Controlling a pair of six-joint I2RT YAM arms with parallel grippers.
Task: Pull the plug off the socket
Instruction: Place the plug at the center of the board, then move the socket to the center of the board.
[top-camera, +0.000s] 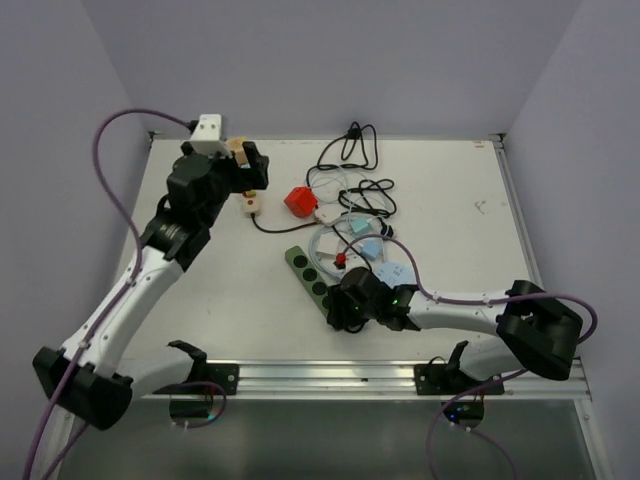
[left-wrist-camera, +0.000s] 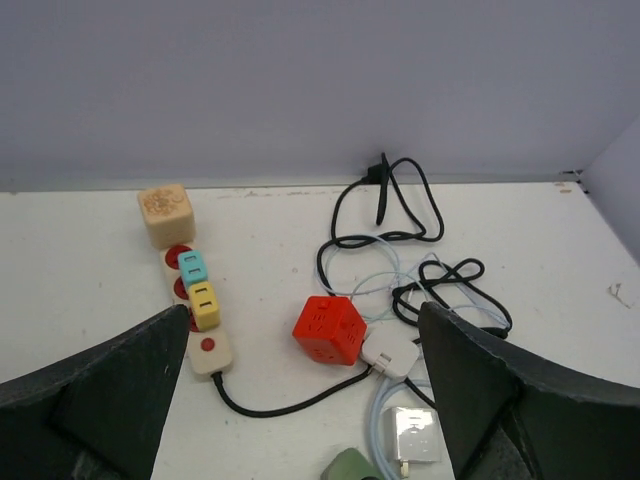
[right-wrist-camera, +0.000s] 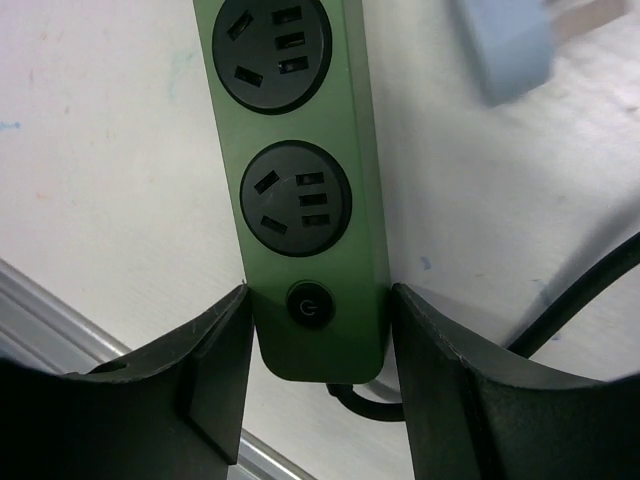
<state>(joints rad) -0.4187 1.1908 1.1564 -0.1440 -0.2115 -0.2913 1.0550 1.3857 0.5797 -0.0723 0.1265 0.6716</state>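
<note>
Your green power strip (right-wrist-camera: 295, 127) with black sockets (right-wrist-camera: 295, 198), red cube adapter (left-wrist-camera: 329, 329), cream strip (left-wrist-camera: 212, 361) carrying teal plug (left-wrist-camera: 192, 268) and yellow plug (left-wrist-camera: 204, 303), black cables (left-wrist-camera: 381, 200), white tabletop (left-wrist-camera: 80, 270).

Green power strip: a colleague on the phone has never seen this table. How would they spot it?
On the white table, just before the cable tangle, the green power strip lies diagonally, its near end held by the right gripper. Unlike the cream strip and red cube beyond, it is dark green with round black sockets.
</note>
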